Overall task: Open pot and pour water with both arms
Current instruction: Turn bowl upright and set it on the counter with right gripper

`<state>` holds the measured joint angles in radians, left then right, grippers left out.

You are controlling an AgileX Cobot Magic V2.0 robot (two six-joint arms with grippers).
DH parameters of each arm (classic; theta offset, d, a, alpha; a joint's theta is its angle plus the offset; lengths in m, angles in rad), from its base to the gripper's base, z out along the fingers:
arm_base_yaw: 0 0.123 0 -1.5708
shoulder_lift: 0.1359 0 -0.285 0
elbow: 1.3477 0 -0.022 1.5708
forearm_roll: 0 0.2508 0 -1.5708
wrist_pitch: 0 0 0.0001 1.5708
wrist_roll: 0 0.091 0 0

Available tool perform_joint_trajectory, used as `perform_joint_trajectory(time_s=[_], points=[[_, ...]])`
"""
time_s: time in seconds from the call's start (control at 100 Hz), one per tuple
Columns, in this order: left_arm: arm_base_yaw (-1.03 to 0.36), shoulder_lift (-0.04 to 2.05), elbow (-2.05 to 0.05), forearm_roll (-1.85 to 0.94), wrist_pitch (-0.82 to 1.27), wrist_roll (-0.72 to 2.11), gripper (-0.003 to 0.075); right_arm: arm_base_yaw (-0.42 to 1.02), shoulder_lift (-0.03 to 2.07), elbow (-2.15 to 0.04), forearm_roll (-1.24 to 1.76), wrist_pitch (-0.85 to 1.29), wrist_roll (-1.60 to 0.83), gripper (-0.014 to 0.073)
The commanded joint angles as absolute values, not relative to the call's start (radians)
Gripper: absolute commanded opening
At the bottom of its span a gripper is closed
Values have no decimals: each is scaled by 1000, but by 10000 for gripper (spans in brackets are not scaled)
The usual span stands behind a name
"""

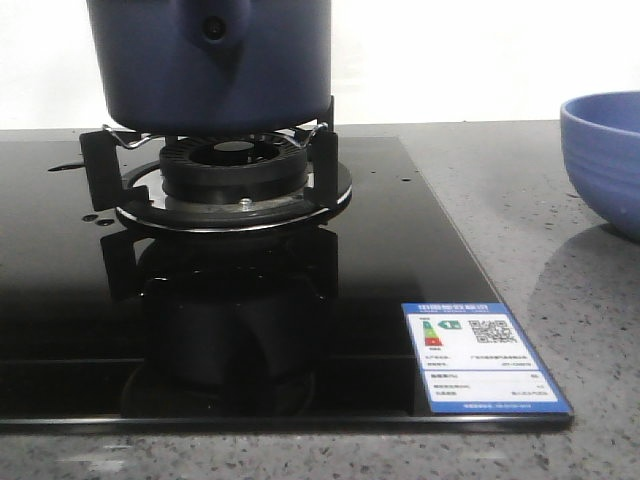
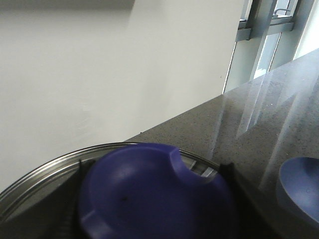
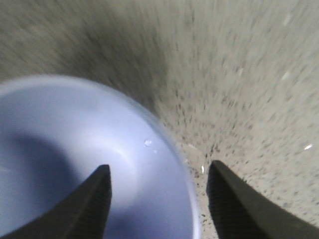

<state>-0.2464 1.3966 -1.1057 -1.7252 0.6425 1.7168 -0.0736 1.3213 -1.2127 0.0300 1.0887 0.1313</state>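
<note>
The dark navy pot stands on the burner support; its top is cut off by the front view's edge. Its handle mount with a dark round hole faces the camera. In the left wrist view my left gripper sits around the lid's blue knob, with a dark finger touching each side of it. The lid's steel rim shows behind. My right gripper is open, straddling the light blue bowl's rim, one finger over the inside, the other over the counter. Neither gripper shows in the front view.
The black glass hob carries a blue and white label at its front right corner. The light blue bowl stands on the speckled grey counter to the right of the hob. A white wall and a window lie behind.
</note>
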Motion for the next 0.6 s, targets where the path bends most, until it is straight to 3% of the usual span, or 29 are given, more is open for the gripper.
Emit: perform_joint_trajectory(time_s=[0.0, 0.09, 0.14, 0.23, 0.59], points=[[-254, 1370, -1145, -1789, 692, 1730, 295, -80, 1199, -1238, 25, 1027, 121, 398], [-254, 1385, -1145, -1789, 692, 1730, 295, -80, 1104, -1238, 29, 1013, 121, 328], [-254, 1399, -1148, -1789, 692, 1730, 295, -80, 1059, -1238, 29, 1001, 121, 225], [-254, 1421, -1158, -1789, 703, 1730, 295, -80, 977, -1238, 29, 973, 107, -69], [-254, 1492, -1215, -1774, 738, 1730, 295, -75, 883, -1236, 38, 979, 107, -63]])
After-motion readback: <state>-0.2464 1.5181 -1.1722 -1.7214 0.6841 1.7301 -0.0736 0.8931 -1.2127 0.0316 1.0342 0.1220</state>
